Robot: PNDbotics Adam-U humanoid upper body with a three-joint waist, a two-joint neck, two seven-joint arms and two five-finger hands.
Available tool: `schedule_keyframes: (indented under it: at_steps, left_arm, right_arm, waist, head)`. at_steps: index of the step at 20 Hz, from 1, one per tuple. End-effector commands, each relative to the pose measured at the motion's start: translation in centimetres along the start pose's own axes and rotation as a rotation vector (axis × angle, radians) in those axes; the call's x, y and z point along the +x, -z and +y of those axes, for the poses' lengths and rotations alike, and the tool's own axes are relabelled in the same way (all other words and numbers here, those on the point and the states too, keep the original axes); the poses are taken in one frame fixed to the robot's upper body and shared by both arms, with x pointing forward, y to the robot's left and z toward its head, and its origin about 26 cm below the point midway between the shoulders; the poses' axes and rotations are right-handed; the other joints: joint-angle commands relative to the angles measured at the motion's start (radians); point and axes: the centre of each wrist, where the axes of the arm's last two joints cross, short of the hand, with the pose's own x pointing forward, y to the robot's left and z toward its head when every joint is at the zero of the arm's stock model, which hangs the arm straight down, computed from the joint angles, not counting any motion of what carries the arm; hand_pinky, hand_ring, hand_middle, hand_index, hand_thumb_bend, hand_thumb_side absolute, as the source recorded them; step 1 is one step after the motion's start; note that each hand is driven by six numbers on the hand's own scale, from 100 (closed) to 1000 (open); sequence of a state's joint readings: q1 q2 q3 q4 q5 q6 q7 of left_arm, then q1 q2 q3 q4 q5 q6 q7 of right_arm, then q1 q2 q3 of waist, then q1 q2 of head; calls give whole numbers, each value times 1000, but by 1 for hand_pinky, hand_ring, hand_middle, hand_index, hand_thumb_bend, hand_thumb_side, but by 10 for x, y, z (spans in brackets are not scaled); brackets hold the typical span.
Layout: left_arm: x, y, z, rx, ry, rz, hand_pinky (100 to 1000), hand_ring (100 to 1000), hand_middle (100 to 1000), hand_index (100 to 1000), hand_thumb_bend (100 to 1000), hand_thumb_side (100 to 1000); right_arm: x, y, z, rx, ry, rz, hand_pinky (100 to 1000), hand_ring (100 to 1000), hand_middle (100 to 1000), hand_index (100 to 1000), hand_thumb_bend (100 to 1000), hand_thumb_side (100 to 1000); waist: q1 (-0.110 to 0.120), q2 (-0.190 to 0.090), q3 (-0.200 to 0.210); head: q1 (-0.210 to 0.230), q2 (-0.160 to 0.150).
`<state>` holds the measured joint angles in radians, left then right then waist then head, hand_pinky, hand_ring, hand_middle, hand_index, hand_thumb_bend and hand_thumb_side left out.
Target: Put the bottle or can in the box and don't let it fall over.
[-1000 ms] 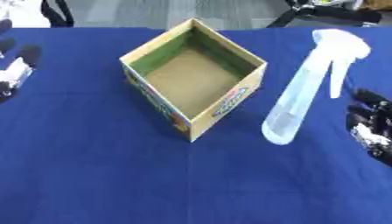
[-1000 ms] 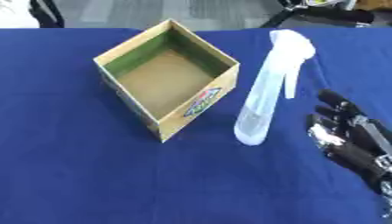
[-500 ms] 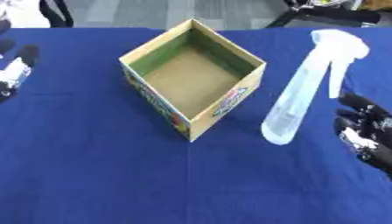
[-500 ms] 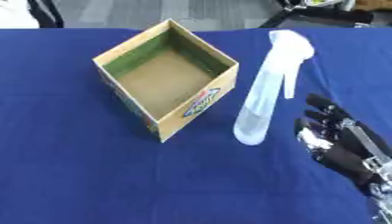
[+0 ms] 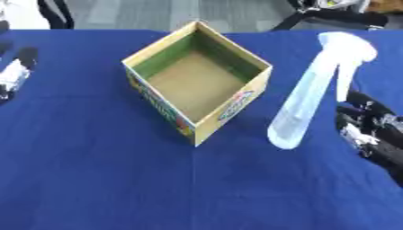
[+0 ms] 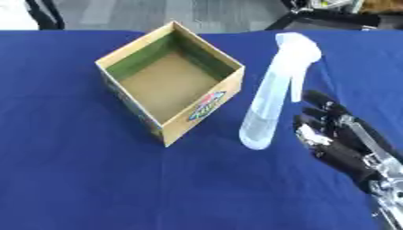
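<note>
A spray bottle (image 6: pixel 271 96) stands right of the open box (image 6: pixel 168 81) on the blue counter (image 6: pixel 94 179). The right hand (image 6: pixel 334 139), fingers apart, is just beside the bottle; the left hand (image 5: pixel 14 74) rests open at far left.

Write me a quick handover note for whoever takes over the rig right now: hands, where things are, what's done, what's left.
Right hand: open, beside the spray bottle, not gripping it.
Left hand: idle at the left edge of the table.
The spray bottle stands upright on the blue table, right of the box.
The box is open and empty.
Done: nothing placed.
Left: grasp the bottle, lift it, set it upright in the box.
</note>
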<state>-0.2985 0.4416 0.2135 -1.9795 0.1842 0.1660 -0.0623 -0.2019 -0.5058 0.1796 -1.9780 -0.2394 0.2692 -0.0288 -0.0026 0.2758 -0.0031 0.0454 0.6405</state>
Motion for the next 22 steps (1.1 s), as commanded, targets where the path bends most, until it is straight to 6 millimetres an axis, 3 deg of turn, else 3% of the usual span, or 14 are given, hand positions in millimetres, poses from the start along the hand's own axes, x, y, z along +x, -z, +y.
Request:
schedule_keyframes:
  at_steps: [1, 22]
  left_arm:
    - [11, 3, 5, -11, 36, -30, 1000, 1000, 1000, 965, 383, 174]
    - [12, 5, 3, -24, 21, -38, 1000, 1000, 1000, 959, 375, 182]
  right_arm:
    - [10, 2, -2, 14, -5, -28, 1000, 1000, 1000, 1000, 100, 414]
    - [20, 8, -4, 118, 0, -41, 1000, 1000, 1000, 1000, 100, 444]
  waist:
    - [0, -22, 2]
    - [-2, -20, 19]
  head:
    - [0, -2]
    - [-1, -2]
